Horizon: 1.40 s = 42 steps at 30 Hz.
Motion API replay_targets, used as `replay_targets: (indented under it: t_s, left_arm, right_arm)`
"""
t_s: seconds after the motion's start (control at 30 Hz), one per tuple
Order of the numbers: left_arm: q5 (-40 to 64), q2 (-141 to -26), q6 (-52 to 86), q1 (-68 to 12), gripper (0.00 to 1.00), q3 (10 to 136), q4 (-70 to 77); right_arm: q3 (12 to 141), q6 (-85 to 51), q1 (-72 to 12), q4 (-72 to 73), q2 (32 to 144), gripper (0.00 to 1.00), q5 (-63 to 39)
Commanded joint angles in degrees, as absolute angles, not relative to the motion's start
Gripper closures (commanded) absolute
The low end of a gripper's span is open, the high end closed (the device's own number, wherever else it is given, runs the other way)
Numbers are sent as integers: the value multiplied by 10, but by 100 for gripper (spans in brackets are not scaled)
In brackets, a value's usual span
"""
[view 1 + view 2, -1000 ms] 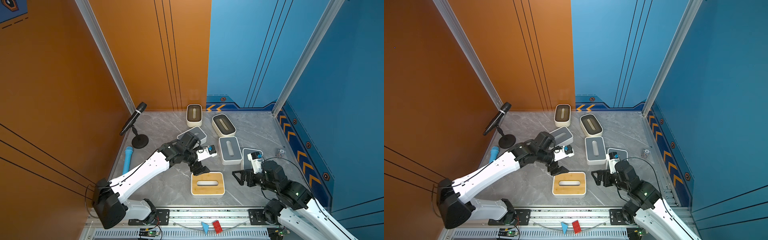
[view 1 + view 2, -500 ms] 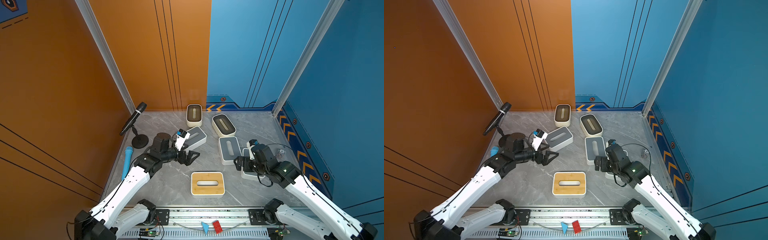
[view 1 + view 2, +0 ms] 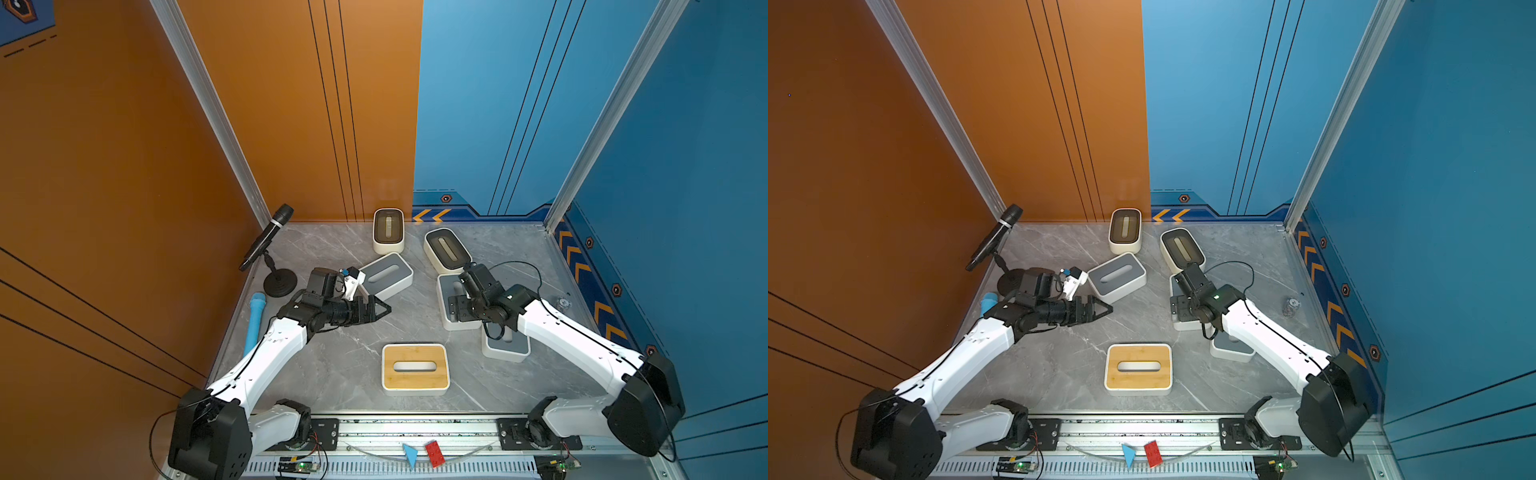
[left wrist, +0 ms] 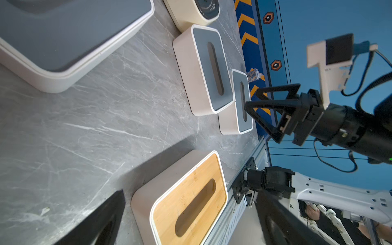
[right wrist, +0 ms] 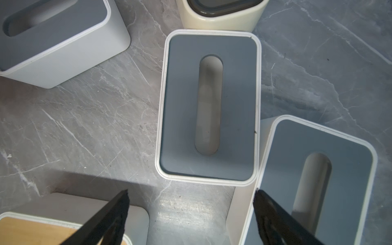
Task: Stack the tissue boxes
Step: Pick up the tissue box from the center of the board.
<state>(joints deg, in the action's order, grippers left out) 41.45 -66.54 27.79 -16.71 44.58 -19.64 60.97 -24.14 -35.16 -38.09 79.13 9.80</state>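
surface: grey marbled tabletop (image 3: 332, 365); room: orange wall (image 3: 291, 104), blue wall (image 3: 478, 104) | left pincer (image 3: 382, 305) spread; right pincer (image 5: 192, 192) spread, empty

My booth: orange wall (image 3: 124, 145) on L & half the back, blue wall (image 3: 685, 166) on the rest, thin black lines on both. Alu corner posts (image 3: 208, 104). Grey marble-look floor (image 3: 332, 365). Orange chevron strip (image 3: 582, 270) at the blue base. Light even, prob. from overhead.

on the table (image 3: 332, 365), the front box (image 3: 415, 368) lies centre front. behind it, rightward, sits the middle box (image 5: 182, 106), with the right box (image 3: 509, 347) just beside its front corner. the left box (image 3: 386, 276) lies to its left; the rear left box (image 3: 388, 230) and rear right box (image 3: 446, 249) lie behind these.
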Motion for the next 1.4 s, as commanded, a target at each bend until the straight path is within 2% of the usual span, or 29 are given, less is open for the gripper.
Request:
replay_targets:
  t_s: [0.0, 0.2, 0.37, 0.73, 1.37]
  left_arm:
    - [480, -647, 274, -147, 2, 415, -153]
    - [515, -660, 299, -121, 2, 403, -113]
    - [513, -657, 309, -117, 2, 401, -85]
    - [515, -637, 313, -115, 2, 393, -62]
    - [511, -637, 312, -115, 2, 391, -62]
  right_arm:
    - [639, -222, -351, -354, 823, 8, 128]
    - [655, -222, -347, -319, 878, 14, 134]
    - [669, -225, -335, -305, 918, 21, 126]
    - [686, -207, -335, -283, 970, 30, 121]
    - [697, -207, -334, -275, 1017, 36, 113]
